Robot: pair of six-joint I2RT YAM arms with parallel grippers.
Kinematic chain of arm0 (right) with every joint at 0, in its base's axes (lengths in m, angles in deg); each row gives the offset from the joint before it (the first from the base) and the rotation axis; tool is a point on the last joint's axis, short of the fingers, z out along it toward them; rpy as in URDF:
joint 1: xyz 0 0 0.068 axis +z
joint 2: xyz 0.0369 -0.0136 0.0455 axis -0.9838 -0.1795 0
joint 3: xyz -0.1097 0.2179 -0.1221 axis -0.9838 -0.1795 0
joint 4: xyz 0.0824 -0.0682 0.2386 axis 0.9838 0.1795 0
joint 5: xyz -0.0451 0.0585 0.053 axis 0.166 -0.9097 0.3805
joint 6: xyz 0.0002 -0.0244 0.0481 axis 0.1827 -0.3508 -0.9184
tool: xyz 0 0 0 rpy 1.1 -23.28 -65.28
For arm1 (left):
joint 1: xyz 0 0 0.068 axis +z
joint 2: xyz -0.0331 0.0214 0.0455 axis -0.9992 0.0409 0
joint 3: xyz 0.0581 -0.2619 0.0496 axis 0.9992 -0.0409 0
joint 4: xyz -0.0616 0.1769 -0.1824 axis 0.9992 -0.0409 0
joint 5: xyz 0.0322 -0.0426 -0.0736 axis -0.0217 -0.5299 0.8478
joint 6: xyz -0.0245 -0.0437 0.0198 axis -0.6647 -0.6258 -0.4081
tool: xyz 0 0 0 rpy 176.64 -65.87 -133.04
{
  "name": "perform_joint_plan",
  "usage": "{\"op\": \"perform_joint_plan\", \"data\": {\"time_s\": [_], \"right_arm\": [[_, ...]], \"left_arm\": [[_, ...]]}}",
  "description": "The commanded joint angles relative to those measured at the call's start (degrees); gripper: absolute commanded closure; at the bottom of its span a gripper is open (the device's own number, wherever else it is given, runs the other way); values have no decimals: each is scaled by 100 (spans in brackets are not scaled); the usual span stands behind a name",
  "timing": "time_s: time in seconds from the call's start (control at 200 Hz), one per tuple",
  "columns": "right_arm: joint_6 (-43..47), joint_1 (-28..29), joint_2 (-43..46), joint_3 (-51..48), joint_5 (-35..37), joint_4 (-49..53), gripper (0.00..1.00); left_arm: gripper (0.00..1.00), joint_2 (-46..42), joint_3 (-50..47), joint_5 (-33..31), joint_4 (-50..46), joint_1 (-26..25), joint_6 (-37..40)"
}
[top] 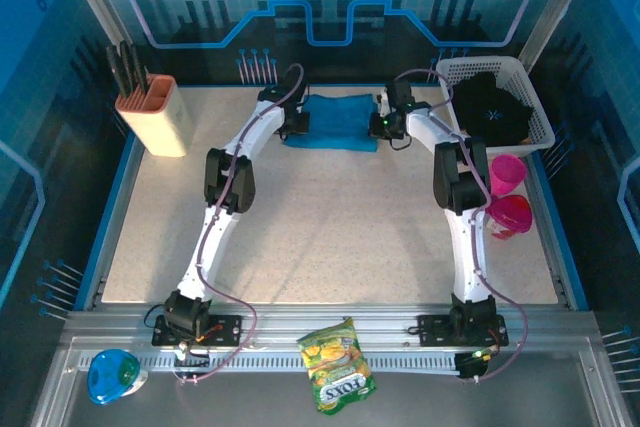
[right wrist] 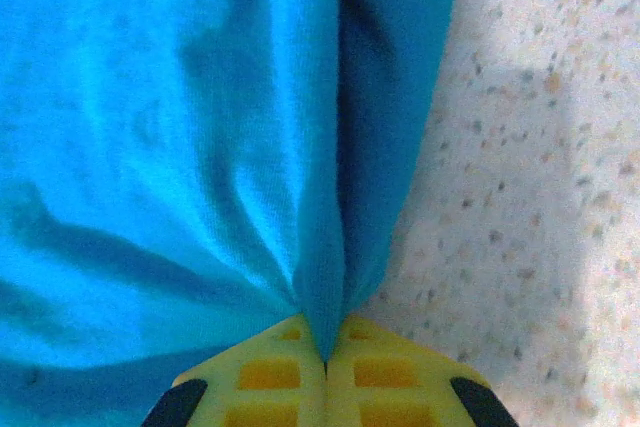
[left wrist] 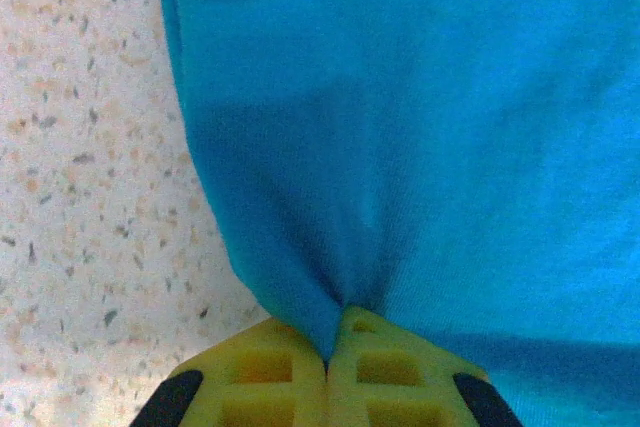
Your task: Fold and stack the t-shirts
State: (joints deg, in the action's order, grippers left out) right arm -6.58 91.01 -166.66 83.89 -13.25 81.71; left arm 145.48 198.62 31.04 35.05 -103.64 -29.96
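- The left arm (top: 207, 247) and the right arm (top: 470, 252) have white links and black joint blocks.
- Each arm stands on a black base (top: 186, 315).
- A thin purple-grey cable (top: 252, 317) runs along each arm.
- A small green light (top: 381, 128) glows on the right arm's wrist.
- The left gripper (left wrist: 327, 349) and the right gripper (right wrist: 326, 349) have yellow fingers (left wrist: 265, 372) with square hollows and black outer corners.

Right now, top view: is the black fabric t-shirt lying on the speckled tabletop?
No, the black fabric t-shirt sits inside the white plastic basket at the far right.
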Motion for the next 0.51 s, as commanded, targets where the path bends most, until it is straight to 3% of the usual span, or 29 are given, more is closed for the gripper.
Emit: {"op": "perform_joint_plan", "data": {"time_s": [0.0, 0.14, 0.22, 0.34, 0.435, 0.5], "right_arm": [[54, -147, -348, 609, 34, 422, 100], [78, -185, -619, 1181, 47, 702, 100], [90, -185, -631, 1293, 15, 773, 99], [88, -173, -416, 1213, -45, 791, 70], [178, -175, -57, 1049, 11, 816, 46], [249, -177, 226, 965, 62, 879, 34]], "left_arm": [[100, 229, 188, 118, -301, 85, 416], [86, 168, 197, 161, -68, 157, 529], [61, 104, 194, 205, 23, 184, 547], [28, -66, 197, 170, 111, 184, 648], [15, -322, 194, 150, 162, 184, 716], [10, -577, 188, 139, 179, 184, 748]]}}
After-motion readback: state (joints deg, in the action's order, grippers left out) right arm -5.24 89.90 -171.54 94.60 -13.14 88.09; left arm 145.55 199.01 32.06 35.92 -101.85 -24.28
